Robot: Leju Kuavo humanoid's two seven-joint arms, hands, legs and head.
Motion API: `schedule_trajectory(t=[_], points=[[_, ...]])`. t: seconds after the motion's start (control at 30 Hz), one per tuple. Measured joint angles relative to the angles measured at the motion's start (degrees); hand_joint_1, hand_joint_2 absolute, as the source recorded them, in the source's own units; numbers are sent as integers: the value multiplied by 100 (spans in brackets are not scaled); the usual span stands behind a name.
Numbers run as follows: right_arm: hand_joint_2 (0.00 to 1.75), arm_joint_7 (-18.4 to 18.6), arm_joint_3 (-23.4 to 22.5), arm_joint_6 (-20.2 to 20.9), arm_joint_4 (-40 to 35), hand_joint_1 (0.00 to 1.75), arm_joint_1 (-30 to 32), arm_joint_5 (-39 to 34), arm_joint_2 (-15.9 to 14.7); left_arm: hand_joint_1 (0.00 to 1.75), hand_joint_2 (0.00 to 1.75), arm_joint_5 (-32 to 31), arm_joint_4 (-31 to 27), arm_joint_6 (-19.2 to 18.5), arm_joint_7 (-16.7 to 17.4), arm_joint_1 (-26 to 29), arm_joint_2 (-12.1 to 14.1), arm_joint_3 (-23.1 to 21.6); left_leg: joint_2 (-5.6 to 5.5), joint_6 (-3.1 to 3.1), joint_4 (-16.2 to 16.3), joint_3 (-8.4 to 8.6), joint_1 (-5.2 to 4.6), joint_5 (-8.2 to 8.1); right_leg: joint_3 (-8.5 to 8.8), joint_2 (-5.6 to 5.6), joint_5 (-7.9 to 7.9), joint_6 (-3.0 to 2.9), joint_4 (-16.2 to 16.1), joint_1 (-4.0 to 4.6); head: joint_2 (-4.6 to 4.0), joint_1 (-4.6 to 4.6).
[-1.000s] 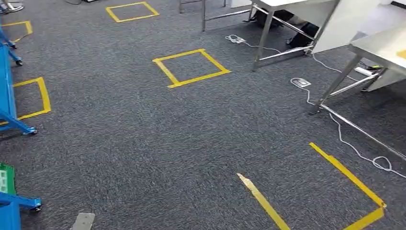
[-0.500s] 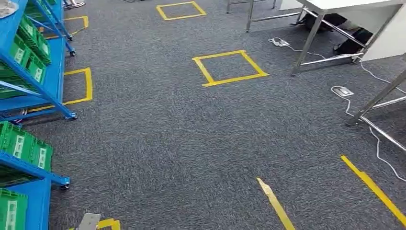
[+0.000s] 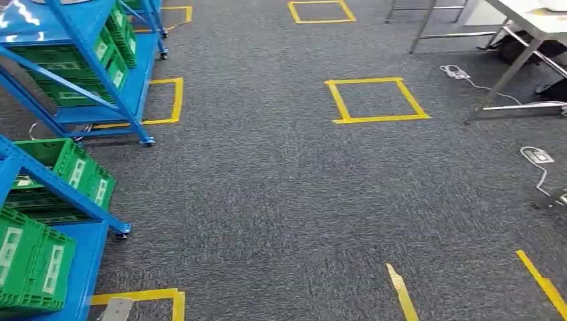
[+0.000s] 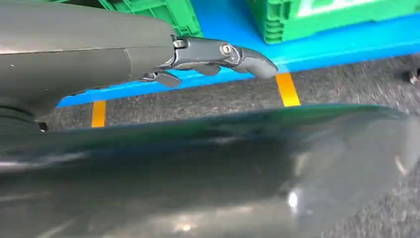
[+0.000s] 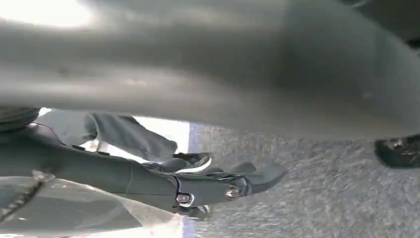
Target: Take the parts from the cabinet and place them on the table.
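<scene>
Cabinet point(image 3: 73, 100): blue steel racks on castors, upper left and lower left of the head view, standing on grey carpet point(image 3: 281, 200).

Crates point(image 3: 73, 170): green plastic, on the rack shelves; several rows at upper left, more at lower left. Any parts inside them cannot be made out.

Table point(image 3: 535, 20): pale top on metal legs, upper right corner, well apart from the racks.

Floor marks: yellow tape square point(image 3: 376, 100) at upper centre, another beside the far rack, a corner of tape at the lower left edge, loose strips at lower right.

Cable point(image 3: 491, 90): white, with a power strip, on the carpet by the table legs.

Left hand point(image 4: 218, 54): in its wrist view, dark fingers point(image 4: 252, 60) stretched out and a little curved, nothing between them; a blue shelf and green crates lie beyond the fingertips (near, not touching).

Right hand point(image 5: 218, 186): in its wrist view, fingers point(image 5: 262, 176) extended loosely over the carpet, holding nothing; no crate or rack is near them.
</scene>
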Motion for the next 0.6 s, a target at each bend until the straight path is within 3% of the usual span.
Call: schedule_trajectory(t=[0.03,0.07,0.1,0.13,0.17,0.2,0.23,0.27,0.3,0.37,0.4,0.43,0.47,0.5,0.53,0.6], points=[[0,-2,0,0,-4,0,16,9,0,0,0,-11,0,4,-4,-3,-2,0,-76,21,1,6,-18,-14,-332,36,-140,-10,543,6,0,2],[0,-2,0,0,-4,0,24,11,0,0,0,-15,0,4,-4,2,-4,0,-146,34,1,22,-35,-23,-549,49,-135,-25,810,10,0,0],[0,-2,-2,2,-7,0,26,15,0,0,0,-24,0,7,-4,12,-4,0,-218,45,2,47,-49,-33,-637,54,12,-48,804,17,0,-4],[0,2,-2,2,-7,0,29,15,0,0,0,-31,0,11,-4,16,-4,0,-293,47,3,80,-59,-50,-608,61,260,-76,566,28,0,0],[0,2,-2,4,-11,0,29,15,0,0,0,-48,0,13,-4,16,-4,0,-384,39,4,123,-64,-68,-464,101,609,-111,109,42,0,0],[0,5,-2,7,-15,0,28,17,0,0,0,-65,0,26,-15,11,-4,0,-457,29,3,167,-65,-96,-272,220,952,-153,-433,52,0,0],[0,2,-2,7,-24,0,27,18,0,0,0,-107,2,59,-31,13,-15,0,-520,12,4,145,-44,-118,-160,544,1041,-192,-723,48,0,0],[0,-53,-2,9,-31,0,26,20,0,0,0,-168,7,116,-53,-13,-13,-6,-597,-25,37,128,-66,-135,-130,630,1008,-196,-849,29,0,-29],[0,-136,-2,11,-31,0,25,26,2,0,0,-205,7,131,-77,-11,-13,-13,-640,-62,43,70,-35,-121,-22,562,922,-182,-957,46,0,7],[0,-133,-2,11,-39,0,25,31,4,0,0,-262,7,160,-138,20,-13,-17,-761,-148,-1,38,6,-95,-20,478,927,-190,-957,68,0,20],[0,-129,-2,11,-46,0,22,33,11,0,0,-306,9,173,-177,17,-9,-22,-801,-180,13,44,-8,-114,15,402,952,-220,-1033,30,0,4],[0,-116,-4,9,-55,0,25,35,17,0,0,-317,9,177,-212,27,-15,-37,-452,-194,141,11,-33,-222,68,309,958,-244,-1073,26,0,4],[0,-116,-2,9,-59,0,31,39,17,0,0,-340,9,179,-233,16,-20,-55,-258,-216,388,-108,-31,-380,91,242,944,-269,-1083,29,0,-20],[0,-116,-2,13,-59,0,41,42,17,0,0,-359,9,179,-247,-13,-17,-66,-114,-248,880,-359,-24,-626,110,129,926,-289,-1082,43,0,-26],[0,-124,-2,17,-59,0,42,44,17,0,0,-373,9,179,-253,-29,-17,-70,-62,-270,1351,-604,-10,-814,126,26,903,-298,-1082,52,0,-20],[0,-124,-2,17,-59,0,41,44,17,0,0,-374,9,179,-254,-29,-17,-70,-60,-271,1377,-617,-10,-822,127,20,902,-298,-1082,53,0,-20]])
